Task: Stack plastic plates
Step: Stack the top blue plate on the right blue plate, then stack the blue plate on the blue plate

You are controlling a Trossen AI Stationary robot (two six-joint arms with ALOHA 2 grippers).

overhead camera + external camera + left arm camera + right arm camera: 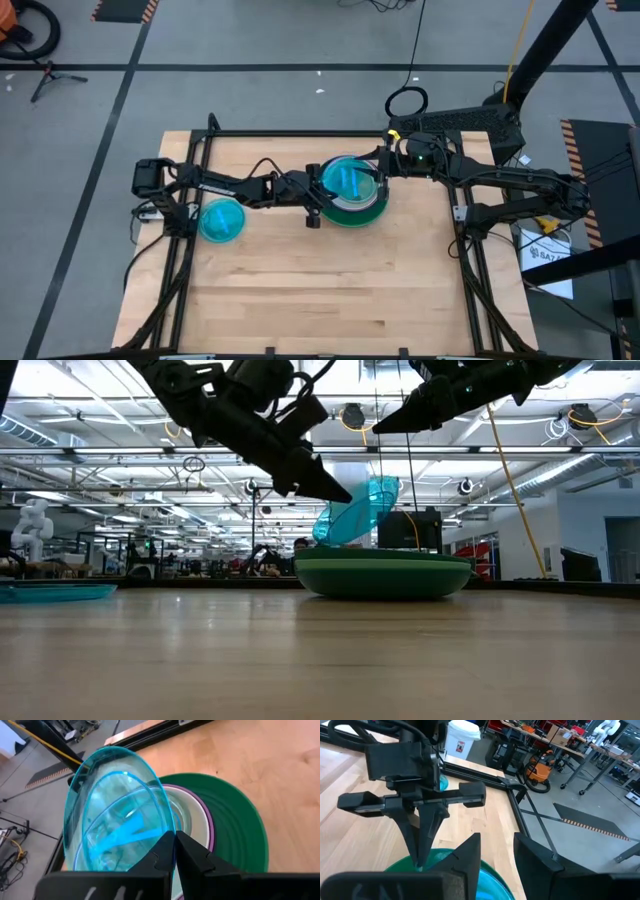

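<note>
The left gripper (pixel 175 851) is pinched tight on the rim of a small blue plate (pixel 117 820). It holds the plate tilted over the stack at the far middle of the table. The right gripper (pixel 495 852) waits just past the stack with its fingers apart.

To do this well, lay the blue plate flat and centered before letting go.

The big dark green plate (pixel 235 825) holds a purple plate (pixel 207 820) and a white plate (pixel 187 815). Another blue plate (pixel 221 220) sits on the left.

Both arms matte black, boxy links w/ loose black cables looped alongside. Left gripper (pixel 422 847): flat crossbar body, two tapering wedge fingers (pixel 192 857) below it. Right gripper (pixel 497 855): same black angular fingers, blunt tips.
</note>
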